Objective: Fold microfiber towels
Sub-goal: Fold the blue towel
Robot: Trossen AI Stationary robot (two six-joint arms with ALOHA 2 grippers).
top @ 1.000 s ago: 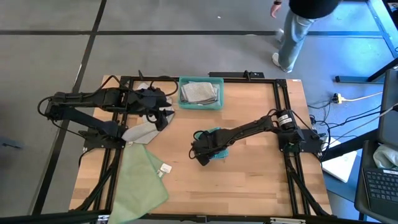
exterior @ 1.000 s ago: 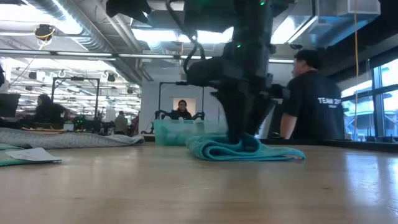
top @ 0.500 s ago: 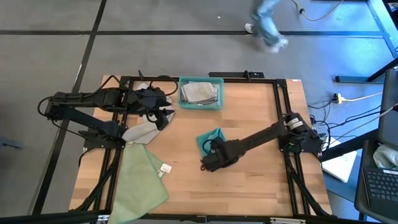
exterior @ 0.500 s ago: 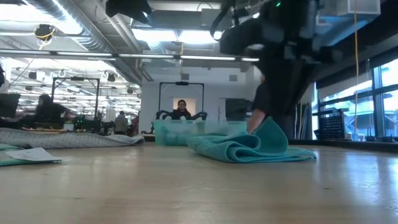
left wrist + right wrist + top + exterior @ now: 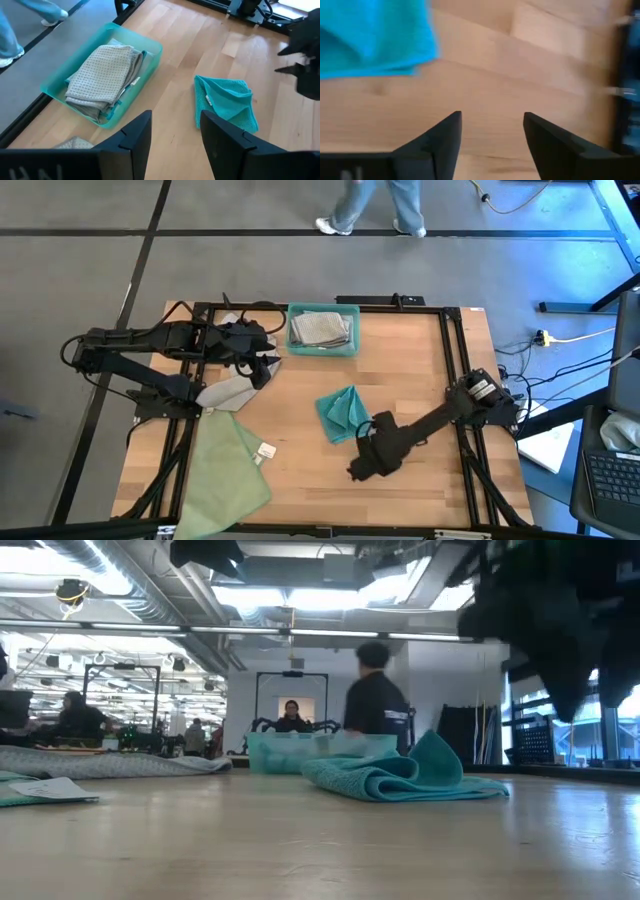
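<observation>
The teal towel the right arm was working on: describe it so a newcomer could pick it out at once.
On the wooden table, look near the middle, below the teal bin that holds a folded grey cloth. The teal towel lies there, loosely folded, beside the open right gripper. It is the only bright teal cloth; the others are pale green or grey.

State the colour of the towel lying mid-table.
Teal; the towel shows best in the left wrist view.

I could read no lettering anywhere. The small white tag (image 5: pixel 266 450) on the pale green microfibre towel (image 5: pixel 228 470) was too small to show print, and the dark shirt of the person (image 5: pixel 375 705) beyond the table showed only an unreadable pale mark.
</observation>
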